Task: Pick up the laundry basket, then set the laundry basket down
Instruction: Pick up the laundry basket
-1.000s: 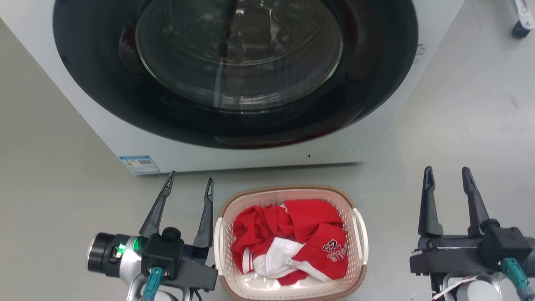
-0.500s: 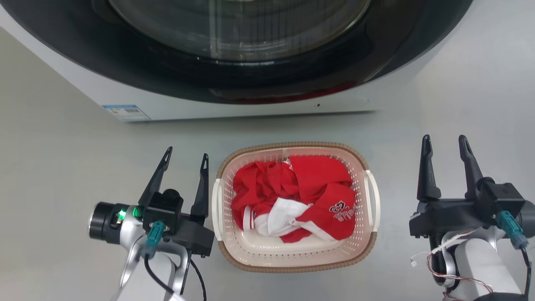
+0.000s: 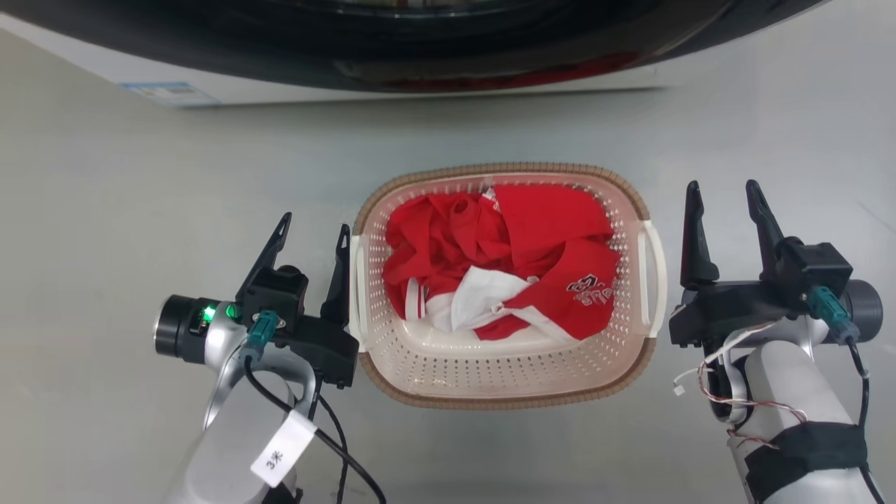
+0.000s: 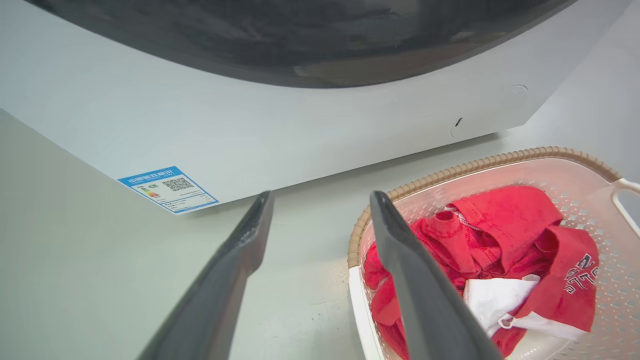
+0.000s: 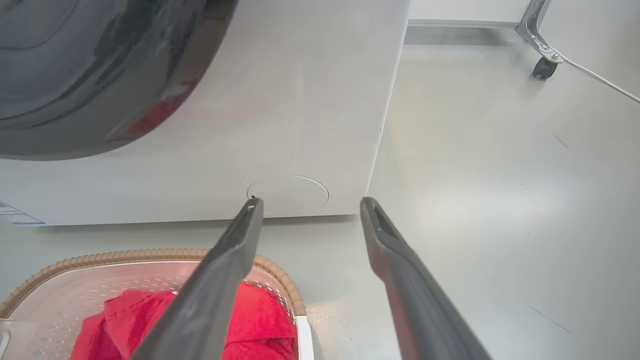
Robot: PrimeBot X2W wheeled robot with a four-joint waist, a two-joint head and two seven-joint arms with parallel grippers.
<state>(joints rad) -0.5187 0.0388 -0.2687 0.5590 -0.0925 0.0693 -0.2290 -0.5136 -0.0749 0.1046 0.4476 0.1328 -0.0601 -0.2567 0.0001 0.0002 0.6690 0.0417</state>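
The laundry basket (image 3: 507, 381) stands on the grey floor in front of the washing machine, cream with a brown woven rim and white loop handles, holding red and white clothes (image 3: 504, 262). My left gripper (image 3: 313, 227) is open right beside the basket's left handle (image 3: 355, 280), its inner finger close to the rim. My right gripper (image 3: 722, 187) is open a little to the right of the right handle (image 3: 658, 269), apart from it. In the left wrist view the basket (image 4: 480, 165) lies right of the fingers; in the right wrist view the basket (image 5: 125, 256) sits at lower left.
The white washing machine (image 3: 420, 87) with its dark round door spans the top, close behind the basket; the washing machine (image 4: 300, 125) carries a blue label (image 4: 167, 189). A caster wheel (image 5: 542, 67) and a cable lie on the floor far right.
The head view has tilted down, so the machine slides up out of frame and the basket sits higher. Both grippers stay open; the right one now stands nearer the basket's right handle.
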